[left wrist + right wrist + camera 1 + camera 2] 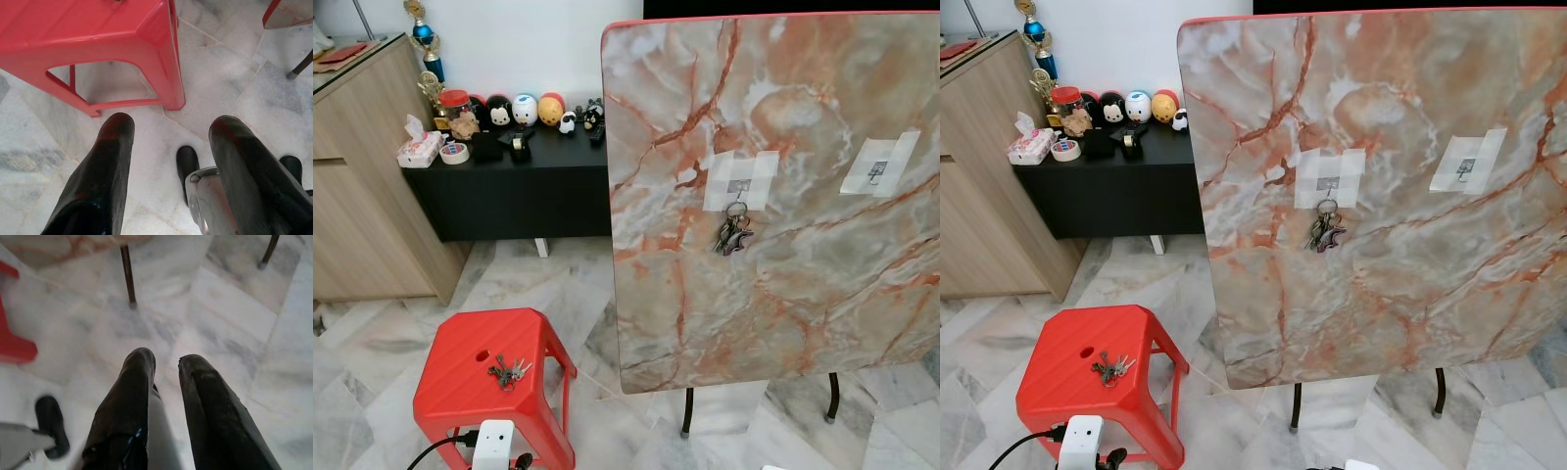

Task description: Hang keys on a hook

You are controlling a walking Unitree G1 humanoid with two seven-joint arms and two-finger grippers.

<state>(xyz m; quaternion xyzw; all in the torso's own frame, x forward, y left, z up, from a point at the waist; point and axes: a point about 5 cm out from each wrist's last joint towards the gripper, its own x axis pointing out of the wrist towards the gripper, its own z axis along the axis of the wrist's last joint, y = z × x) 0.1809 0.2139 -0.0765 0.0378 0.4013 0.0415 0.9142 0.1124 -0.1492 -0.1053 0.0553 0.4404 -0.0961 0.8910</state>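
A: Where are the keys?

B: One bunch of keys [508,371] lies on top of the red plastic stool [470,392], loose, nothing holding it. A second bunch [732,234] hangs on the taped hook [738,185] on the upright marble-patterned tabletop [803,127]. Another taped hook [878,168] further along the board is bare.

A: And the left gripper [171,129]?

B: Well above the floor, fingers spread wide with nothing between them. The stool's leg and corner stand just ahead of its fingertips, so the loose bunch lies ahead of it.

A: The right gripper [166,360]?

B: Also pointing down at the marble floor [234,318], fingers parted a narrow gap, nothing held. A dark table leg [127,276] stands ahead of it, well apart; the stool's red edge is off to one side.
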